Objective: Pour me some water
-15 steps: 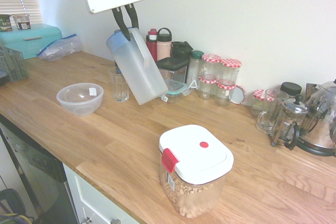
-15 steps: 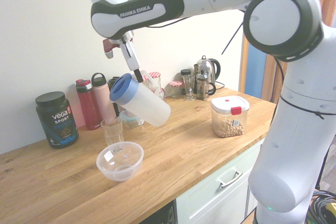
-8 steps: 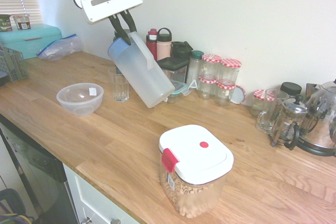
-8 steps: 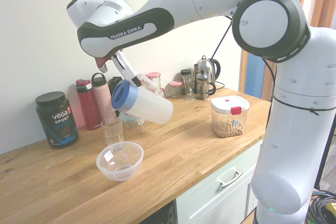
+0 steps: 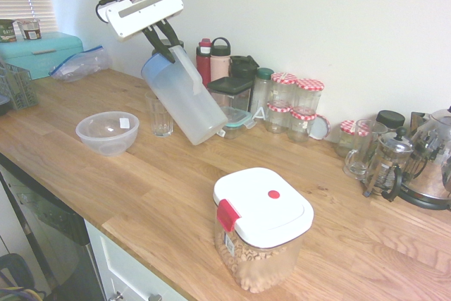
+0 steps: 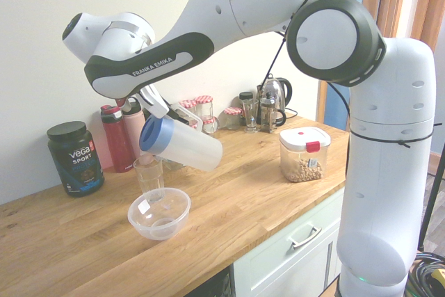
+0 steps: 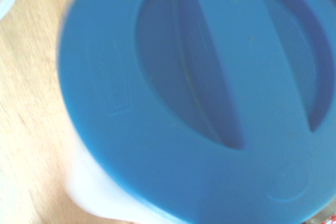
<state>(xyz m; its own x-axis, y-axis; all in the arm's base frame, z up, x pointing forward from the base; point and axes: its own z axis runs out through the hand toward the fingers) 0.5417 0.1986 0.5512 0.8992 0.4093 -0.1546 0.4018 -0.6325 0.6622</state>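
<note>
frosted blue-lidded jug (image 5: 184,95), tilted, airborne above glass (image 5: 161,115)

Blurred blue lid (image 7: 199,98) overflows the wrist view's edges; water cannot be made out inside the frosted jug (image 5: 184,100).

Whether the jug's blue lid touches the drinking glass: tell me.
Cannot tell. In the second exterior view the jug hangs tilted with its lid just above the glass; no clear gap or contact shows.
</note>
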